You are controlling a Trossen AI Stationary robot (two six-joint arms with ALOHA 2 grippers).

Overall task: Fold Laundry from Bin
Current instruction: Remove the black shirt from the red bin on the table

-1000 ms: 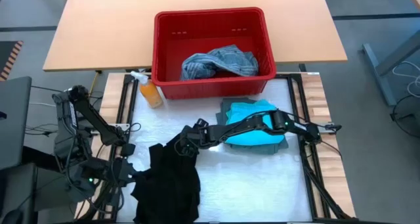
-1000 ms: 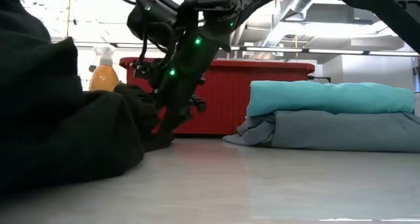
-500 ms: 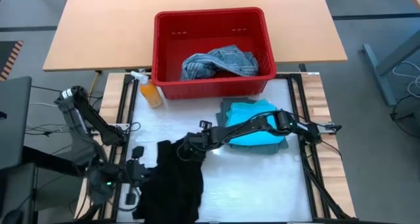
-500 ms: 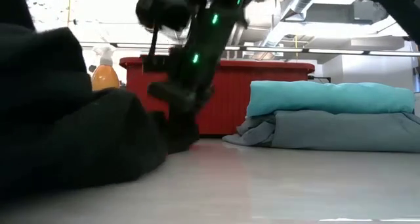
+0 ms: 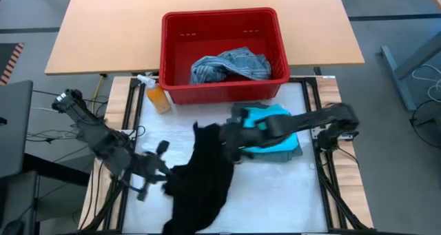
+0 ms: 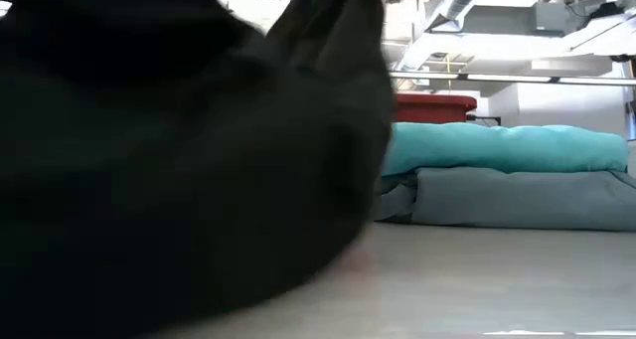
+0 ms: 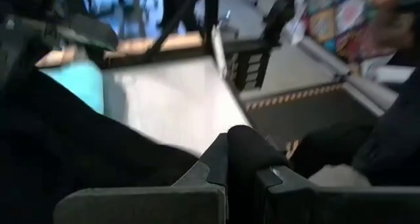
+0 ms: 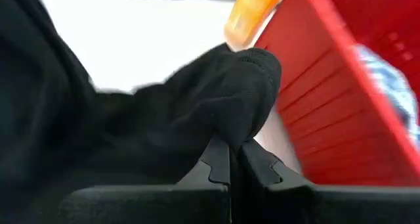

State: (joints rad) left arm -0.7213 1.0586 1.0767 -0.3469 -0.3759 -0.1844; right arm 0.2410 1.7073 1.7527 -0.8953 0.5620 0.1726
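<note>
Jaws clenched on both arms, each pinching the black garment (image 5: 203, 187). Right gripper (image 8: 230, 159) grips a bunched edge near the garment's far end, close to the folded stack; left gripper (image 7: 226, 168) nips cloth at the garment's left side, near the tabletop's (image 5: 275, 187) left edge. Between them the black garment runs as a long crumpled band down the middle of the white tabletop, part of it lifted — it blocks most of the low view.

Folded stack beside it: turquoise garment (image 6: 507, 145) on top of grey-green garment (image 6: 517, 200). Red bin (image 5: 224, 52) sits at the far edge, mottled blue-grey garment (image 5: 231, 63) inside. Orange spray bottle (image 5: 157, 96) just left of the bin.

Judgement: step in hand is spreading the black garment flat. Best done by drawing the two grips apart evenly until the cloth tensions, keeping it clear of the stack, then laying it down smooth before any fold. Uneven pull risks a twist or slipped pinch.
</note>
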